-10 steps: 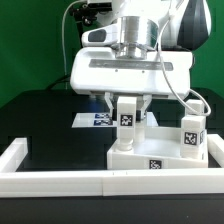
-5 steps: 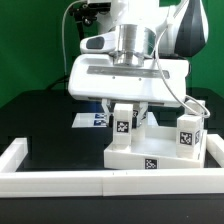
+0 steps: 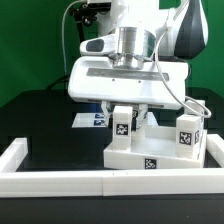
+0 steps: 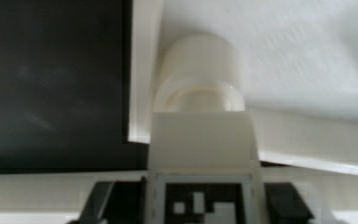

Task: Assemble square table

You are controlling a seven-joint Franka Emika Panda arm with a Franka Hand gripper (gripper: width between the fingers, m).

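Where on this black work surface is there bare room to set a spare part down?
Free: the black work surface between the long white rim, the marker board and the large white square plastic slab. Crowded: the slab itself, where the hand grips one white tagged leg block and others stand.

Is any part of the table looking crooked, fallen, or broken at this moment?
Nothing stands out. The square slab lies flat against the white rim. Other legs stand upright on it, and the gripper holds one leg upright above the slab. No damage is visible.
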